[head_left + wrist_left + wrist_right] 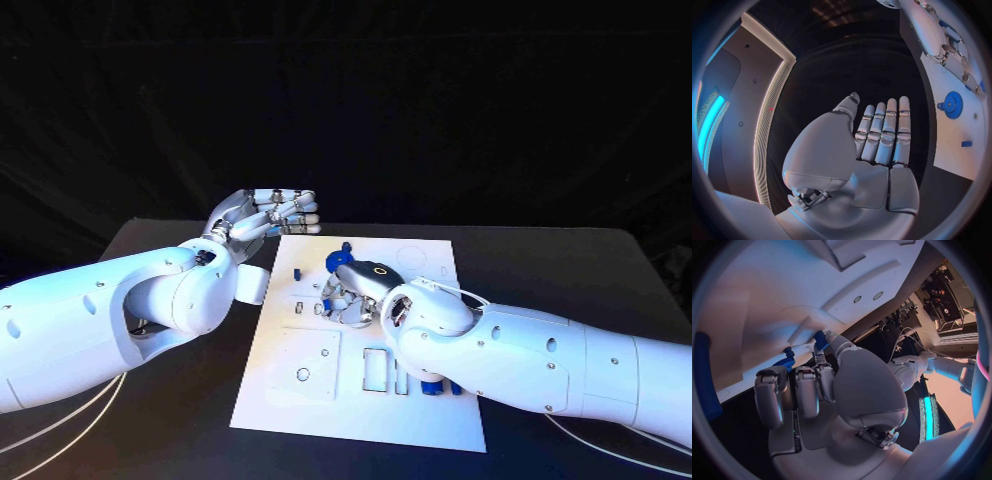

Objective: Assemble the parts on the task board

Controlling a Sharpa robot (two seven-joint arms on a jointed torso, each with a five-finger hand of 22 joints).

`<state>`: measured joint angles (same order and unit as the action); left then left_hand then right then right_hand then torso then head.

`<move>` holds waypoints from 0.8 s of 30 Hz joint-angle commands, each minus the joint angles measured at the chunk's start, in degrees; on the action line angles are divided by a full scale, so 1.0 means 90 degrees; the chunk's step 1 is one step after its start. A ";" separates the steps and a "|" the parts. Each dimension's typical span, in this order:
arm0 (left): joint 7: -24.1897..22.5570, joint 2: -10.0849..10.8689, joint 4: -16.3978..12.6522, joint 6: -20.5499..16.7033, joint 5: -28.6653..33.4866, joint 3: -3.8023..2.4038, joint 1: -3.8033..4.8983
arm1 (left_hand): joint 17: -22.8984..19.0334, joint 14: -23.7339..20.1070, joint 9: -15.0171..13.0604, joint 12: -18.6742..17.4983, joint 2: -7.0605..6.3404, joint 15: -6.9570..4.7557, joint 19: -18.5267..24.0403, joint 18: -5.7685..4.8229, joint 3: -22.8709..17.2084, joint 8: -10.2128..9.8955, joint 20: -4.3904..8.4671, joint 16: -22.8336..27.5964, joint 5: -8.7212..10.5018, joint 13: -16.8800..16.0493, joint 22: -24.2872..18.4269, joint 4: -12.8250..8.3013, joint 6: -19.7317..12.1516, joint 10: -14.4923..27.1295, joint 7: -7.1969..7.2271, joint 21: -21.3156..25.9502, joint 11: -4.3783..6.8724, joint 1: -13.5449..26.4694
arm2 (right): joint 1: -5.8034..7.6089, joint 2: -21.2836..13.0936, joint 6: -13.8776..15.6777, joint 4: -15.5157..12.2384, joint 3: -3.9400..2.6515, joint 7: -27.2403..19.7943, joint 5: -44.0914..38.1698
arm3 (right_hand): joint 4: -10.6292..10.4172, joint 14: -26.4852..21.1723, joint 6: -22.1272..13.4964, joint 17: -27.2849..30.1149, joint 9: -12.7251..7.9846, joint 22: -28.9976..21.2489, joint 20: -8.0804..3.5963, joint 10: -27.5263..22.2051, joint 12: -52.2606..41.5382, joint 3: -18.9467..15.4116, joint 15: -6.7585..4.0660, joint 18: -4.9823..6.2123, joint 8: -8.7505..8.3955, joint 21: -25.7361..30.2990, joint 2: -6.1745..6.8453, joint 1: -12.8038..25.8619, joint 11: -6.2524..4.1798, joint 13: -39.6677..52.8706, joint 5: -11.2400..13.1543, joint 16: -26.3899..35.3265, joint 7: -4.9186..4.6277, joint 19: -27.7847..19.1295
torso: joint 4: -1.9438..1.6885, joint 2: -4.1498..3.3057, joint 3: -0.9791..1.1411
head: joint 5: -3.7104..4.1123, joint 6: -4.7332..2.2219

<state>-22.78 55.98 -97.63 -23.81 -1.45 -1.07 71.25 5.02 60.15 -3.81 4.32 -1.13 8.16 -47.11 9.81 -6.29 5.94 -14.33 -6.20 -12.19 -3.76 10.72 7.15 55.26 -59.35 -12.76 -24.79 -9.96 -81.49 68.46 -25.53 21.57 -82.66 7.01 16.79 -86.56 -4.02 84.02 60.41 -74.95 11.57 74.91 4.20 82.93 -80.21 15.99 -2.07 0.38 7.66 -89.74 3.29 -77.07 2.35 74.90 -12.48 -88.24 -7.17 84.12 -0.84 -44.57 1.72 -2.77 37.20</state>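
**Right hand at work on the board, left hand held empty off its corner**

The task board [361, 400] lies flat in the middle of the black desk [577, 260], under both arms.

The right arm reaches in across the board's near half, its wrist bent so that the right hand [351, 297] points down at the board's upper middle. In the right wrist view its fingers [820, 367] are curled toward the white surface, and a small blue part [821, 338] sits pinched at the tips between thumb and a finger, touching the board or held above it; which of the two cannot be told. A second blue piece [787, 357] shows just beside those fingertips. In the head view a blue gear [339, 260] stands on the board just beyond the right hand's fingers, and more small blue parts [436, 384] lie on the board partly under the right forearm.

The left arm comes in over the desk beside the board. The left hand [268, 214] is raised near the board's far corner, off to its side. The left wrist view shows its palm flat, fingers [886, 132] straight and side by side, thumb apart, holding nothing. The blue gear [953, 104] lies well off to the side of these fingers.
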 commanded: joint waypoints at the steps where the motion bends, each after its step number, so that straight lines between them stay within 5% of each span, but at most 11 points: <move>1: -0.0030 -0.0005 -0.0012 0.0097 0.0005 -0.0004 0.0006 | -0.0005 -0.0020 0.0001 -0.0028 0.0044 -0.0013 0.0007 0.0078 -0.0034 -0.0031 -0.0049 0.0017 -0.0018 -0.0007 -0.0010 -0.0013 0.0029 0.0003 -0.0027 0.0042 -0.0023 0.0018 | -0.0047 0.0000 -0.0336 0.0040 0.0038 0.0176 -0.0100 | -0.0020 0.0577 -0.0071 -0.1284 -0.0017 0.1677 0.0031 -0.0052 0.0037 -0.0030 0.0046 -0.0042 -0.0057 -0.0029 0.0060 0.0054 0.0006 0.0703 0.0042 0.0005 -0.0003 0.0654 | 0.0001 -0.0002 0.0000 | 0.0002 -0.0001; 24: -0.0020 -0.0002 0.0001 0.0100 0.0005 -0.0003 0.0006 | -0.0005 -0.0020 0.0001 -0.0028 0.0044 -0.0013 0.0007 0.0078 -0.0034 -0.0031 -0.0049 0.0017 -0.0018 -0.0007 -0.0010 -0.0013 0.0029 0.0003 -0.0027 0.0042 -0.0023 0.0018 | -0.0047 0.0000 -0.0267 0.0049 0.0038 0.0195 -0.0169 | -0.0021 0.0575 -0.0255 -0.1283 -0.0074 0.1677 0.0095 -0.0178 0.0183 -0.0065 0.0116 -0.0042 -0.0180 -0.0029 0.0210 0.0104 0.0086 0.0587 0.0103 0.0008 -0.0094 0.0654 | -0.0001 -0.0003 0.0003 | 0.0006 0.0007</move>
<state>-22.70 56.01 -97.56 -23.81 -1.45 -1.07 71.25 5.02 60.15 -3.81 4.32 -1.13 8.16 -47.11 9.81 -6.29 5.94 -14.33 -6.20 -12.19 -3.76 10.73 7.15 55.26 -59.34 -12.76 -24.79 -9.96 -81.49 68.28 -25.46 20.65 -82.41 7.16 17.53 -87.42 -4.29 83.81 58.54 -74.93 10.98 74.95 4.62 81.68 -78.88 15.74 -1.44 0.38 6.18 -89.74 4.40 -76.14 3.20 74.94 -11.84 -88.24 -7.96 84.12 -0.83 -44.58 1.74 -2.66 37.30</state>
